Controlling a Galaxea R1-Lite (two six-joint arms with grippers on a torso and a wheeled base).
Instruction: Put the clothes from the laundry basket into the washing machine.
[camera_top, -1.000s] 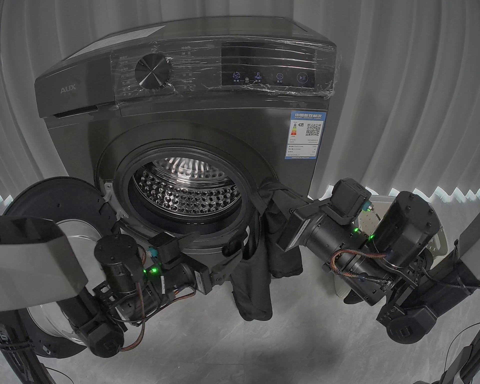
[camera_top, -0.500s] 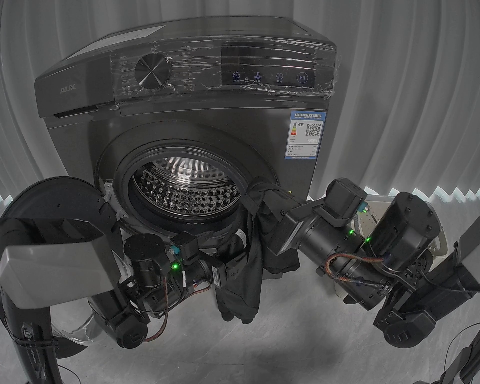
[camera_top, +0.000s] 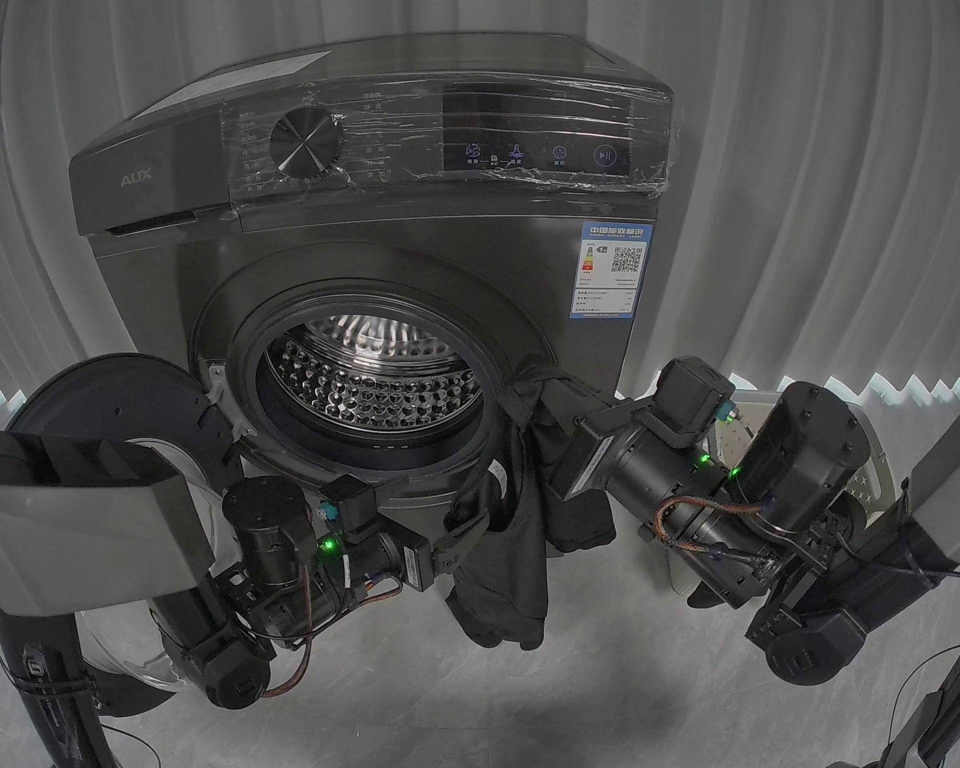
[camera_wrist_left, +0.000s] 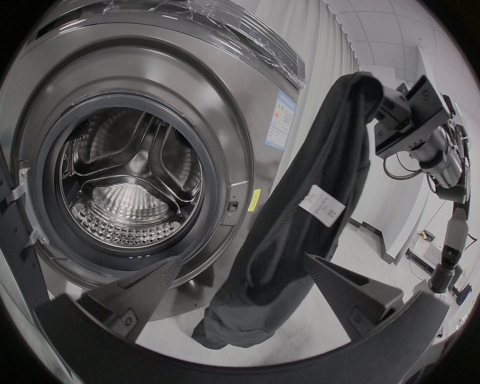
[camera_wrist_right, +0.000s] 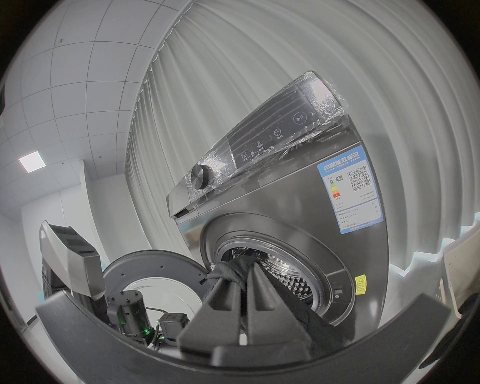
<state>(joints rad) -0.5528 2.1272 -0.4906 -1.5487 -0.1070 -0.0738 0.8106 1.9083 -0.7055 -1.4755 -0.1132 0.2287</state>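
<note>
Black garment (camera_top: 512, 565), soft, light and limp, is hanging below the right end effector (camera_wrist_right: 246, 274) clamping its top edge beside the washing machine drum (camera_top: 375, 385), while the left end effector (camera_wrist_left: 240, 260) is gaping wide just beside its sagging middle, likely the best second hold.

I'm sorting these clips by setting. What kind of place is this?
Probably a lab or test room, not a home laundry: the washer has plastic wrap on its panel, floor-length curtains hang behind it, and the ceiling is office-style tile.

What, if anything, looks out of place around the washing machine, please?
The dark garment hangs outside the drum, pinched beside it by the right gripper and dangling through the open left gripper.
</note>
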